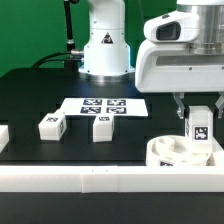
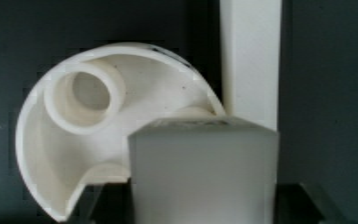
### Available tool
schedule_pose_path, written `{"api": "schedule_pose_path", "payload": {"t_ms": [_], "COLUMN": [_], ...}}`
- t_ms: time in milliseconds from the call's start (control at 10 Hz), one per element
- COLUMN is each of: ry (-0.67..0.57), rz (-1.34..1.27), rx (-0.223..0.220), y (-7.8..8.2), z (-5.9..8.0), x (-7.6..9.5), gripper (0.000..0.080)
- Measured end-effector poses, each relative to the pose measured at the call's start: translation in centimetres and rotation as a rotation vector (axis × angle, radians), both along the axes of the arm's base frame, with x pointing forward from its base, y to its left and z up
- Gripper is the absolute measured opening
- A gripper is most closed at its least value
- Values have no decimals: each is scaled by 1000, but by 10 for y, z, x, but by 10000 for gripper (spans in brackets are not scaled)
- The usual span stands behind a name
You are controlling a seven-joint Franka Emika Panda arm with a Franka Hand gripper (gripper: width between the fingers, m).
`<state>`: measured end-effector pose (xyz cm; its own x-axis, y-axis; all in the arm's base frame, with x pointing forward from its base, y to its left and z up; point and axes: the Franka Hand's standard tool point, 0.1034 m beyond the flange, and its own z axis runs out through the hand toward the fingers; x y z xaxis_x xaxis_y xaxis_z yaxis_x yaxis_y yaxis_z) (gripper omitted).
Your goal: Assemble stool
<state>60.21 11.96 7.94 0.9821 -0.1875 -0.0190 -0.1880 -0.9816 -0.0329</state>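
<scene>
Fingers [image 1: 183, 108] clamped on tagged leg [image 1: 199, 129], upright at seat disc [image 1: 170, 152]; contact unclear. Disc at surface's front edge, exterior view's right, just beside border rail [image 1: 100, 178]. Loose leg [image 1: 50, 125], second leg [image 1: 101, 126], marker board [image 1: 103, 105] well apart; open surface between.

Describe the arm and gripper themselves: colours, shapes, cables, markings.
The arm is glossy white with rounded, bulbous segments. Its base bears a small dark triangular emblem, and a black cable runs up beside it. The gripper has a boxy white-and-grey body ending in two short dark fingers.
</scene>
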Motion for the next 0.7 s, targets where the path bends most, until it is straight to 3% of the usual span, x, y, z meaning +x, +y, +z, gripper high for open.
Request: {"api": "schedule_pose_path", "payload": {"t_ms": [300,700], "ry": [6,7], "rz": [-323,-912], "rx": [17,80], "y": [3,8], "z": [0,0], "x": [0,2], "gripper": [334,334]}}
